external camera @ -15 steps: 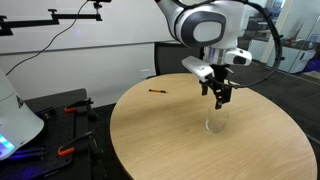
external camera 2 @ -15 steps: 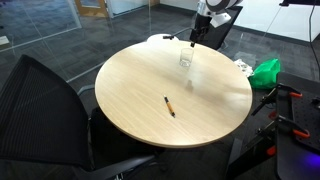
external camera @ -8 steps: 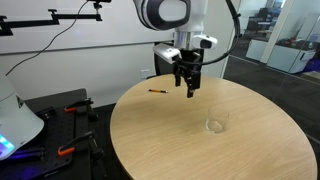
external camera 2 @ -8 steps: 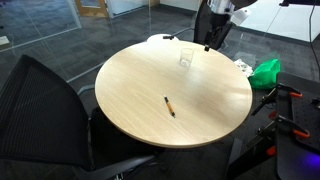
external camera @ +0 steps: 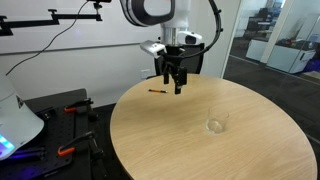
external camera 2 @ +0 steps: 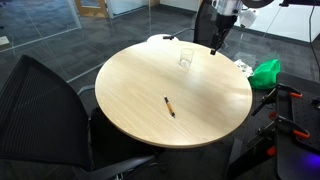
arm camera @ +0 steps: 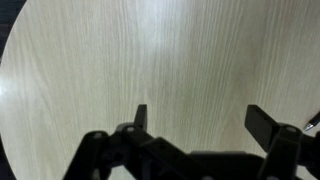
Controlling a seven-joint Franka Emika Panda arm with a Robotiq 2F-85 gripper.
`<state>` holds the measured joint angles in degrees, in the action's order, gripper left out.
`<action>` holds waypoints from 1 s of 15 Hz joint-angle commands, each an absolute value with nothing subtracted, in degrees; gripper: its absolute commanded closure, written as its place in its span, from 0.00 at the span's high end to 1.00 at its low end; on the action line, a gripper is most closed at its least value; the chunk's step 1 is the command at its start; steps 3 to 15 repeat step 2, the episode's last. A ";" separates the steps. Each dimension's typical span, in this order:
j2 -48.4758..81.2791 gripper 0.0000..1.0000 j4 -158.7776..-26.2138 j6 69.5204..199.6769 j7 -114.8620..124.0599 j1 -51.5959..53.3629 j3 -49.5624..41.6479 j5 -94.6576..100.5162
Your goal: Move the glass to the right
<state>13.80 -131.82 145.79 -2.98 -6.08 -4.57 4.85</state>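
Note:
The glass [external camera: 215,126] is a small clear tumbler that stands upright on the round wooden table [external camera: 160,140]. It also shows faintly in an exterior view [external camera 2: 186,59]. My gripper [external camera: 177,88] hangs high above the table, well away from the glass. It also shows in an exterior view [external camera 2: 217,47]. In the wrist view the jaws [arm camera: 200,118] are spread wide with only bare table between them. The glass is out of the wrist view.
A thin dark-and-orange pen [external camera: 156,91] lies on the table near my gripper and also shows in an exterior view [external camera 2: 169,106]. A black office chair [external camera 2: 45,110] stands beside the table. A green object [external camera 2: 266,71] lies off the table's edge.
My gripper has moved up and away from the glass, across the table toward the pen side. The glass stays where it stood.

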 commanded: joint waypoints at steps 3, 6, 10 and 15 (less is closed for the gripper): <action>13.91 1.00 -131.65 145.64 -3.06 -5.79 -4.85 4.72; 13.91 1.00 -131.65 145.64 -3.06 -5.79 -4.85 4.72; 13.91 1.00 -131.65 145.64 -3.06 -5.79 -4.85 4.72; 13.91 1.00 -131.65 145.64 -3.06 -5.79 -4.85 4.72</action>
